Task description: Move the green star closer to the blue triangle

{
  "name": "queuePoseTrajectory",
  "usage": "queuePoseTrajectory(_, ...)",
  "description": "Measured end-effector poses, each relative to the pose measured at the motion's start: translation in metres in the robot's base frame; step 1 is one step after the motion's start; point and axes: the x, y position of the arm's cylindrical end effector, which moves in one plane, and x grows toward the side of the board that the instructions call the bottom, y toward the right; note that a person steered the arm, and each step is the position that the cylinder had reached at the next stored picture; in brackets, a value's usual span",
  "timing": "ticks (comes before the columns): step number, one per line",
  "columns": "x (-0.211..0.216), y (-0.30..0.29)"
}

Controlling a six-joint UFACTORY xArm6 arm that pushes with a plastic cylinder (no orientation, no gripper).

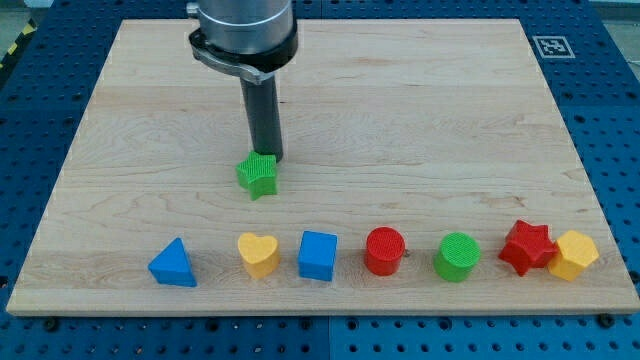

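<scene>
The green star point(257, 174) lies on the wooden board, left of centre. My tip point(268, 159) stands right behind it, at its upper right edge, touching or nearly touching it. The blue triangle point(173, 264) lies near the board's bottom edge at the left, below and to the left of the star, well apart from it.
A row of blocks runs along the bottom: yellow heart point(258, 254), blue cube point(318, 255), red cylinder point(384, 250), green cylinder point(458, 256), red star point(527, 246), yellow hexagon point(573, 254). The board's edge point(320, 312) is just below them.
</scene>
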Motion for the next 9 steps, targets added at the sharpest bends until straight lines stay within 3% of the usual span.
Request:
queuePoseTrajectory(2,0.026,0.035)
queuePoseTrajectory(5,0.021,-0.047)
queuePoseTrajectory(9,-0.007,-0.075)
